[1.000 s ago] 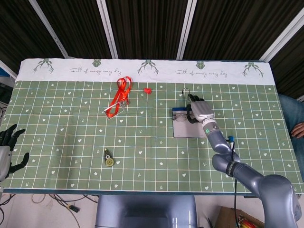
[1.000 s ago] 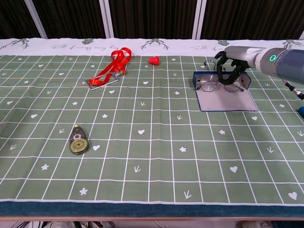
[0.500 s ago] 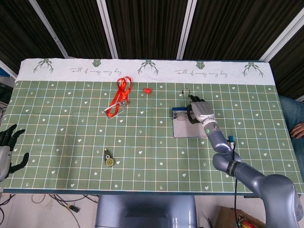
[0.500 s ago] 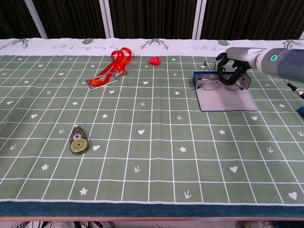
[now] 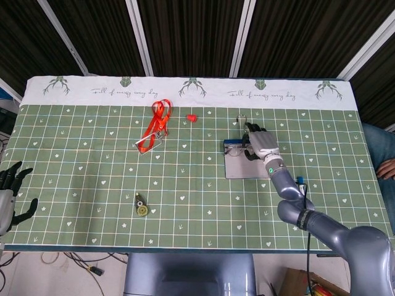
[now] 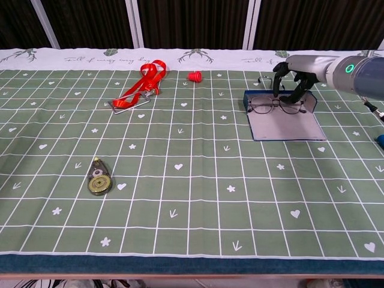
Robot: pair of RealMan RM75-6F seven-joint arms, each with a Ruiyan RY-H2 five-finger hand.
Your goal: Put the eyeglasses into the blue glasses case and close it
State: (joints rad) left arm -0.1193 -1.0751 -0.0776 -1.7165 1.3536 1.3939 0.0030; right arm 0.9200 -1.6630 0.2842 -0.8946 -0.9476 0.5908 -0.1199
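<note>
On the near left of the green grid-patterned cloth surface [image 6: 192, 198], a small round olive tape dispenser [image 6: 99, 178] is lying flat, with bare cloth stretching around it. At the left edge, the black left hand [image 5: 11, 185] is hanging with fingers spread, gripping nothing. Farther back right, the thin wire-framed eyeglasses [image 6: 275, 105] are sitting in the open blue glasses case [image 6: 282, 117], whose flat grey lid is lying toward the near edge. The right hand [image 6: 292, 76] is opening its dark fingers over the frames. Beyond, a red ribbon lanyard [image 6: 139, 87] and a small red cap [image 6: 194, 76] are resting apart.
</note>
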